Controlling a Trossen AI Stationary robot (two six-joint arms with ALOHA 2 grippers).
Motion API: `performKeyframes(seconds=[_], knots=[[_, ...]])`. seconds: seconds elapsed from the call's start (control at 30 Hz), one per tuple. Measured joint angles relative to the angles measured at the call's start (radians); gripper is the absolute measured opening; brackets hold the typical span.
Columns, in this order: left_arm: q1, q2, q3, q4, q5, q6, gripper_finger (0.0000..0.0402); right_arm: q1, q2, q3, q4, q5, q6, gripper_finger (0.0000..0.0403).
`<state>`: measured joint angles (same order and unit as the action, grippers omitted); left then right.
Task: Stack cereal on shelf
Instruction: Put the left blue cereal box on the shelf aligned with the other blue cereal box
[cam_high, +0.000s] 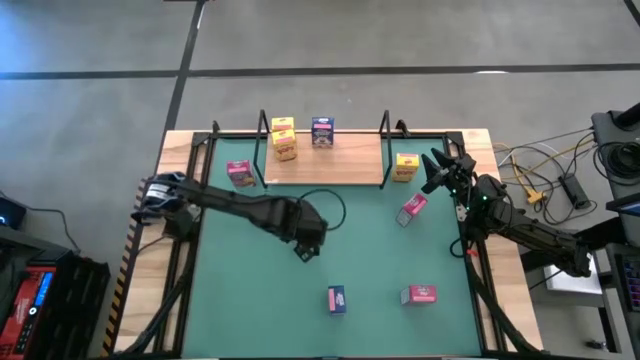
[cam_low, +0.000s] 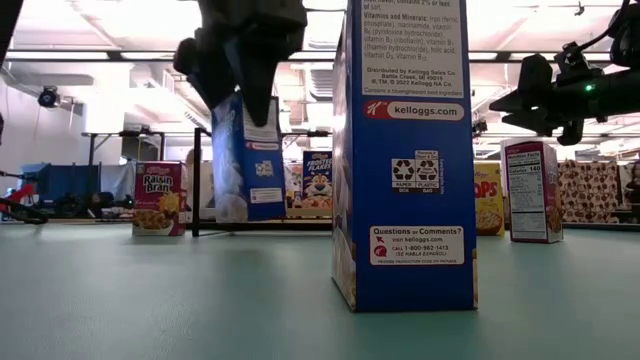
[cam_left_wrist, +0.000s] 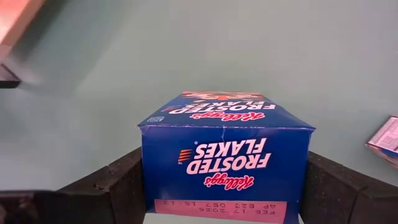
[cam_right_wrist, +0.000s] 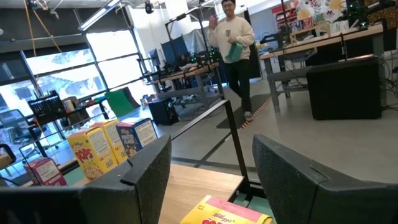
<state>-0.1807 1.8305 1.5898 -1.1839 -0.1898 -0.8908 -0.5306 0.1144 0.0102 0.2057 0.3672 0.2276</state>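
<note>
My left end effector (cam_high: 306, 247) hangs over the middle of the green mat (cam_high: 240, 310), its fingers (cam_left_wrist: 115, 183) pressed against both sides of a blue box (cam_left_wrist: 227, 158) that it carries clear of the mat. The shelf (cam_high: 345, 165) lies at the far edge of the desk, already bearing two yellow boxes (cam_high: 284, 138) side by side and a blue one (cam_high: 322, 131). My right end effector (cam_high: 437, 172) waits with fingers apart and empty just past the shelf's right upright, above a yellow box (cam_high: 405, 166). I judge the grip is the weak point: the pads hold only the box's top end, so a quick swing could make it pivot or slip. On the way in, the box could catch the wire upright (cam_high: 262, 150) or knock over the yellow pair. A pink box (cam_high: 240, 173) stands left of the shelf, another pink (cam_high: 412, 208) lies near my right arm, and a blue (cam_high: 337, 299) and a pink (cam_high: 418, 295) sit at the near edge.
</note>
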Motion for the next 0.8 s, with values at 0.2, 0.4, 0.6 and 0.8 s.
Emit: performKeyframes(seconds=[0.2, 0.4, 0.6, 0.8], knots=[[0.063, -0.007, 0.000, 0.015, 0.065, 0.019, 0.0297, 0.000, 0.000, 0.000, 0.000, 0.000, 0.000, 0.0215], [0.105, -0.016, 0.000, 0.061, 0.069, 0.019, 0.0297, 0.000, 0.000, 0.000, 0.000, 0.000, 0.000, 0.0215], [0.146, -0.016, 0.000, 0.102, 0.070, 0.019, 0.0297, 0.000, 0.000, 0.000, 0.000, 0.000, 0.000, 0.0215], [0.200, -0.016, 0.000, 0.159, 0.069, 0.045, 0.0297, 0.000, 0.000, 0.000, 0.000, 0.000, 0.000, 0.0215]])
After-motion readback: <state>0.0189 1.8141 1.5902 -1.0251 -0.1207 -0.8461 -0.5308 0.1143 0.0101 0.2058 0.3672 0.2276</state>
